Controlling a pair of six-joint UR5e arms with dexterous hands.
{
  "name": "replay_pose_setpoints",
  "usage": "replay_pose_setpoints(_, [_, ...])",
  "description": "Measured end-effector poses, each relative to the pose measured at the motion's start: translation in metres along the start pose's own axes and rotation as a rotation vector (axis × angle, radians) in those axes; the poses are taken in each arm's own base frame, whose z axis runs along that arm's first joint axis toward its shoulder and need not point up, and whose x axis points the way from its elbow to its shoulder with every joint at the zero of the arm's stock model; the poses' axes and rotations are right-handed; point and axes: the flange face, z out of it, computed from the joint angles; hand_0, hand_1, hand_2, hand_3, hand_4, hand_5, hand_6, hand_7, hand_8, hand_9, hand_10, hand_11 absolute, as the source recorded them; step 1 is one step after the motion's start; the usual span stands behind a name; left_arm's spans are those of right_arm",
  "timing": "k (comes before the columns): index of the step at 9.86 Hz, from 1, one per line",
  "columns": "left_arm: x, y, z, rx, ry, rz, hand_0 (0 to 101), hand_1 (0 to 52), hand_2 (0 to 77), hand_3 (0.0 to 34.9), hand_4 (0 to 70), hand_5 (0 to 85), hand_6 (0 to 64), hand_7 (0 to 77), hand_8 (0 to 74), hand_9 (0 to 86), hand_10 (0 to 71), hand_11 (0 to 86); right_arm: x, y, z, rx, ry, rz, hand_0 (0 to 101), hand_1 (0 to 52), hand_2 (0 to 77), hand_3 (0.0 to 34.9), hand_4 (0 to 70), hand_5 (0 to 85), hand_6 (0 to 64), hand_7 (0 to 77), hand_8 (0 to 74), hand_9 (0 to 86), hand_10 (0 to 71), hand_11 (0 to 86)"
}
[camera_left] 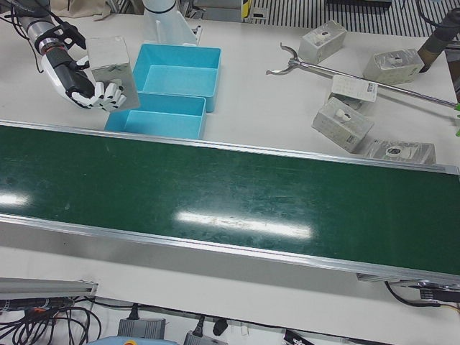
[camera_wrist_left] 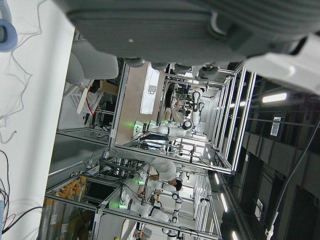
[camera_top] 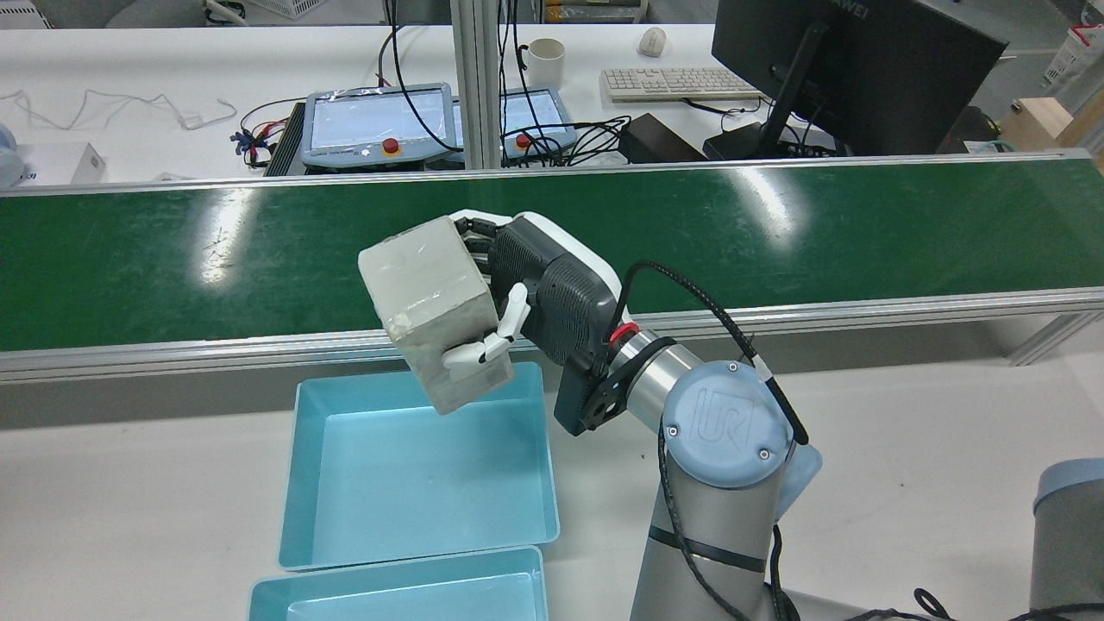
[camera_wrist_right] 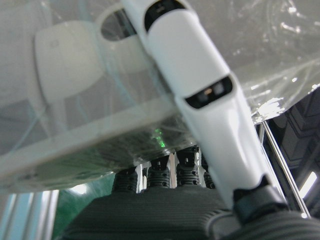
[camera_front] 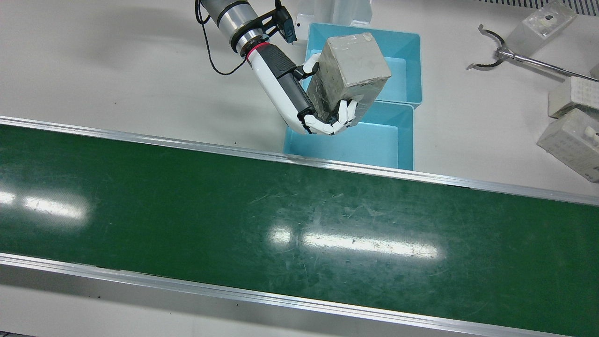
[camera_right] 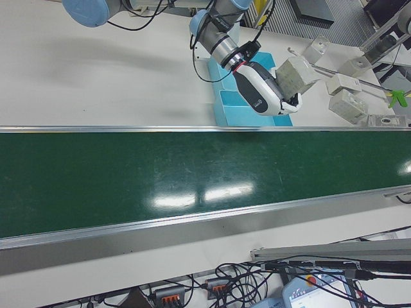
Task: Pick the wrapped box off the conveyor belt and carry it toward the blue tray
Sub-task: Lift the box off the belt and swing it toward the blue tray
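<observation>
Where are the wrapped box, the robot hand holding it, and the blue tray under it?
wrapped box (camera_front: 358,58): front view, top face.
right robot hand (camera_front: 286,84): front view, black back of the palm.
blue tray (camera_top: 418,470): rear view, bare floor.

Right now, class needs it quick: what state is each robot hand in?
Right hand: shut on the wrapped box, held above the blue trays.
Left hand: only its underside shows in its own camera; state cannot be told.
</observation>
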Motion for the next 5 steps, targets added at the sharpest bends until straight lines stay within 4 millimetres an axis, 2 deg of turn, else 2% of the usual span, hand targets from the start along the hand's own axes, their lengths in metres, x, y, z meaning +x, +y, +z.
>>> replay_pose_setpoints(1, [0.000, 0.000, 0.000, 0.000, 0.000, 0.000, 0, 0.0, 0.5, 0.0, 0.0, 1.1, 0.0, 0.0, 0.5, 0.0, 0.5, 0.5, 0.002, -0.002, -0.005, -0.001, 0.022, 0.003, 57, 9.3, 28.9, 0.0, 23.5, 64.9, 39.3, 38.7, 34.4, 41.5, 33.8, 38.2])
replay_pose_setpoints(2, [0.000, 0.000, 0.000, 0.000, 0.000, 0.000, 0, 0.0, 0.5, 0.0, 0.0, 1.1, 0.5, 0.5, 0.5, 0.5, 0.5, 0.5, 0.004, 0.000, -0.009, -0.010, 0.036, 0.007, 57, 9.3, 28.9, 0.0, 15.8, 63.3, 34.9, 34.4, 34.4, 41.5, 25.6, 31.6])
replay_pose_setpoints(3, [0.000, 0.000, 0.000, 0.000, 0.000, 0.000, 0, 0.0, 0.5, 0.0, 0.0, 1.1, 0.5, 0.0, 0.5, 0.5, 0.5, 0.5, 0.008, 0.003, -0.011, -0.020, 0.046, 0.014, 50, 21.3, 16.4, 4.9, 13.1, 43.6, 20.2, 22.4, 12.0, 21.8, 12.5, 22.4])
replay_pose_setpoints(4, [0.000, 0.000, 0.000, 0.000, 0.000, 0.000, 0, 0.0, 0.5, 0.0, 0.0, 1.1, 0.0, 0.5, 0.5, 0.0, 0.5, 0.5, 0.014, 0.007, -0.013, -0.029, 0.059, 0.021, 49, 12.5, 14.7, 10.2, 10.9, 34.4, 11.4, 13.1, 0.0, 12.5, 0.0, 12.5])
replay_pose_setpoints(5, [0.000, 0.000, 0.000, 0.000, 0.000, 0.000, 0, 0.0, 0.5, 0.0, 0.0, 1.1, 0.0, 0.5, 0.5, 0.0, 0.5, 0.5, 0.021, 0.011, -0.016, -0.037, 0.072, 0.027, 49, 12.5, 14.7, 10.2, 10.9, 34.4, 11.4, 13.1, 0.0, 12.5, 0.0, 12.5])
